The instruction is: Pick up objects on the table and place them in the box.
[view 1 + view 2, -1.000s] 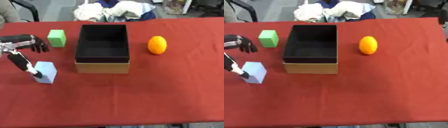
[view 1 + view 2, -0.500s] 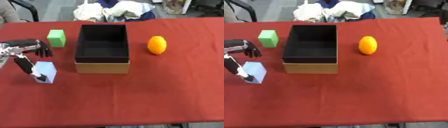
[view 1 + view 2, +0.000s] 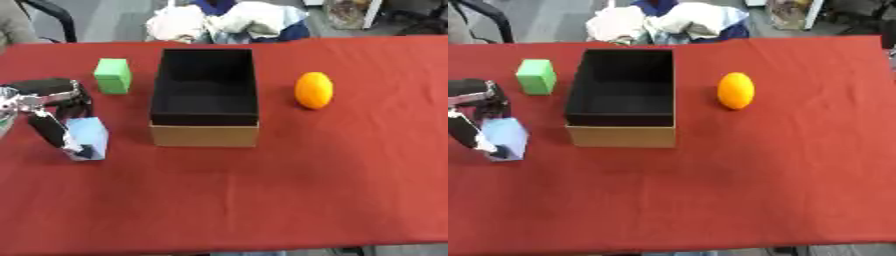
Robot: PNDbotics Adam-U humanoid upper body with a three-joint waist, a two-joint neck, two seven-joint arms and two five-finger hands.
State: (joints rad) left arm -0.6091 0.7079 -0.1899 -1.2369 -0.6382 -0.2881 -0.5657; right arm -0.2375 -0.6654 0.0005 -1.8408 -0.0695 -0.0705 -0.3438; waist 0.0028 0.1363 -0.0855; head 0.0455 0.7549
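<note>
A pale blue block (image 3: 90,136) lies on the red tablecloth left of the open box (image 3: 204,135), which is black inside with a tan front wall. My left hand (image 3: 42,98) sits over the block: the thumb (image 3: 52,132) runs down its left face and the curled fingers (image 3: 77,101) come down at its back edge. A green block (image 3: 113,75) stands behind the hand, near the box's far left corner. An orange (image 3: 314,90) lies to the right of the box. My right hand just shows at the right edge of the right eye view.
A heap of white and blue cloth (image 3: 229,22) lies beyond the table's far edge. Bare red tablecloth (image 3: 262,200) spreads in front of the box to the near edge. A dark chair (image 3: 48,15) stands at the far left.
My left hand has dropped lower onto the pale blue block, and its fingers have curled down behind it. The block has shifted slightly back and left; the box, green block and orange have stayed put.
</note>
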